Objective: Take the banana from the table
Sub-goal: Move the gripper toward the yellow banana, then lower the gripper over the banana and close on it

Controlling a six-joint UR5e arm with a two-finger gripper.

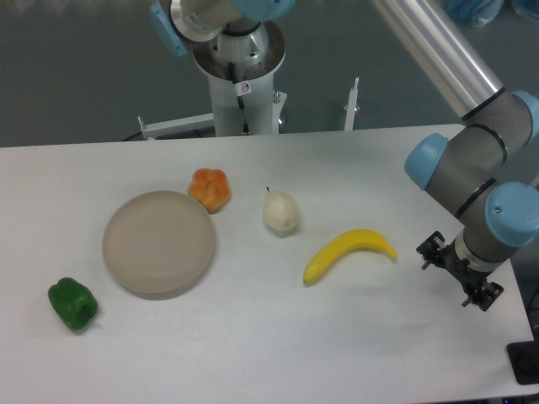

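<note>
Markings inventory, as I see it from my remote station: one item only. A small round sticker [245,87] with a red ring sits on the white arm base column [244,101] standing beyond the far edge of the table [278,337]; I read it as a prohibition-type sign, but its symbol is too small for me to make out. I can read no words, brand names or numbers on it. On the tabletop, from the far edge to the near edge and out to each corner, I find no legible text, label or number on any surface.
</note>
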